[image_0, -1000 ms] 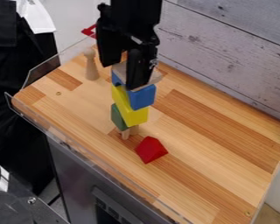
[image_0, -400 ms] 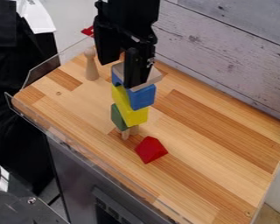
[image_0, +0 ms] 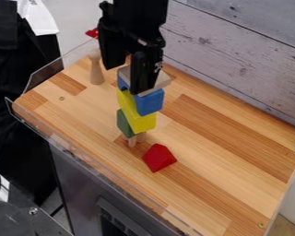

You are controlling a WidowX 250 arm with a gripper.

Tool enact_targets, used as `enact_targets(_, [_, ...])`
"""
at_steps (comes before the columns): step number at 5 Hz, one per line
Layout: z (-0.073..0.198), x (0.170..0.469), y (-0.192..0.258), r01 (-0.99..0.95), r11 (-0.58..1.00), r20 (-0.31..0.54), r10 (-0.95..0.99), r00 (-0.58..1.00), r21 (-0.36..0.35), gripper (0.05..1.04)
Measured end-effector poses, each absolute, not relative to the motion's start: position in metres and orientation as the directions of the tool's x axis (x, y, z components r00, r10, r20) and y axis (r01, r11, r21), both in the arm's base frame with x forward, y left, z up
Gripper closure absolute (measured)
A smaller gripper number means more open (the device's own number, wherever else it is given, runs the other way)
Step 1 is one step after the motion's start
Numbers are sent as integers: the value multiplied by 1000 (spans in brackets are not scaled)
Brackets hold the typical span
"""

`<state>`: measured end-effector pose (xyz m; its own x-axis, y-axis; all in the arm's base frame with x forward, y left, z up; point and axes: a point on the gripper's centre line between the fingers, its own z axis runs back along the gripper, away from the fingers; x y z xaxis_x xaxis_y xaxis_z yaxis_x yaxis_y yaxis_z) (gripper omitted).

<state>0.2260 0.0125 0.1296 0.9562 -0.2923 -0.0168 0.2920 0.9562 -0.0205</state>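
**One Gripper, Fingers Apart, at the Top of One Block Tower**

The one black gripper (image_0: pixel 126 79) hangs at the top of a single tower on the wooden table (image_0: pixel 230 143), its two fingers apart. One finger passes in front of the tower's uppermost piece, one pale wooden block (image_0: pixel 160 83); whether they touch, I cannot tell.

Four blocks show in the tower. Under the pale one comes one blue block (image_0: pixel 150 102), then one yellow block (image_0: pixel 140 121), set at a slant, then one green block (image_0: pixel 125 125). Two short wooden legs (image_0: pixel 132 141) show at the bottom, standing on the table.

One red block (image_0: pixel 159 158) lies on the table near the tower's foot, apart from it. One wooden peg (image_0: pixel 96 73) stands upright farther back, toward the view's left. One wall (image_0: pixel 236 46) of grey boards rises behind the table.
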Motion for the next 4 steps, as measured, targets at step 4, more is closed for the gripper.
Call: enact_targets(4, [120,230,10,307,951,-59,-309,949,-42,256])
